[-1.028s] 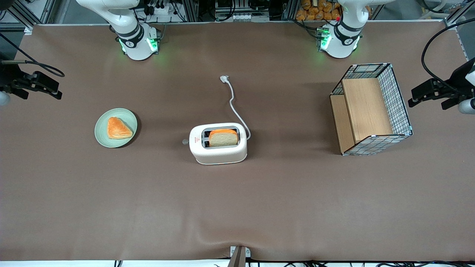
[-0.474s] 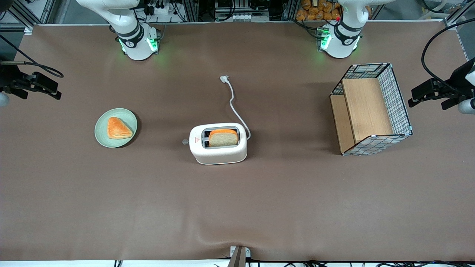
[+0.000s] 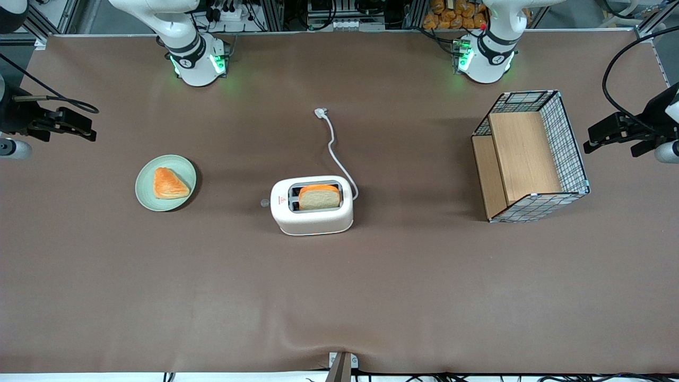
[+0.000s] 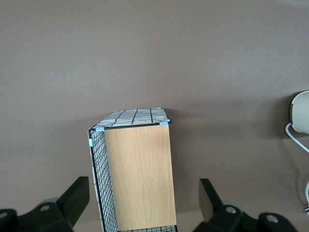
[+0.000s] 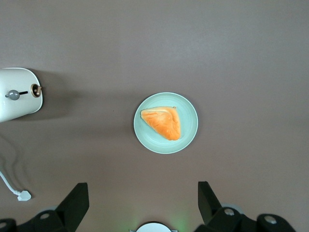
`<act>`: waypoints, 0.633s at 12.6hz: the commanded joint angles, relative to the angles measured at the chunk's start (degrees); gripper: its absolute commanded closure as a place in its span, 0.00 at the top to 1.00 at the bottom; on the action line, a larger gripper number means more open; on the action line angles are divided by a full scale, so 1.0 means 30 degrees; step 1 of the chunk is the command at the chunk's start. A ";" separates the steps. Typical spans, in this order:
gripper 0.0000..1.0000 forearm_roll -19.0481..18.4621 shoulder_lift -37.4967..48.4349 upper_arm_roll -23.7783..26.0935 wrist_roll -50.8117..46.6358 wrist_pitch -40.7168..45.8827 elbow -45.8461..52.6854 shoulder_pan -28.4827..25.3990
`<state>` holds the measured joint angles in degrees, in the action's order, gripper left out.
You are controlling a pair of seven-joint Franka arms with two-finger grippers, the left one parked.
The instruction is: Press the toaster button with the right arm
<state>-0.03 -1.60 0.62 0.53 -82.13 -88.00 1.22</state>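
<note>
The white toaster [image 3: 312, 205] stands mid-table with a bread slice [image 3: 319, 197] in one slot and its white cord [image 3: 334, 148] trailing away from the front camera. The grey toaster button [image 3: 264, 202] sticks out of the narrow side that faces the working arm's end. In the right wrist view the toaster [image 5: 19, 94] and its button [image 5: 14, 95] also show. My right gripper [image 3: 79, 123] hovers at the working arm's table edge, far from the toaster. In the right wrist view the gripper [image 5: 142, 189] is open and empty.
A green plate [image 3: 144, 197] with an orange pastry [image 3: 170, 183] lies between the gripper and the toaster; the pastry also shows in the right wrist view [image 5: 162, 122]. A wire-and-wood basket [image 3: 530, 154] stands toward the parked arm's end.
My right gripper has barely moved. The toaster, plate and basket have not moved.
</note>
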 commanded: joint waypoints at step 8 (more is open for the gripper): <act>0.08 0.4430 -0.2274 0.0144 0.0232 0.0219 -0.0228 0.0354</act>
<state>10.29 -7.17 0.64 0.64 -81.83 -88.42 1.79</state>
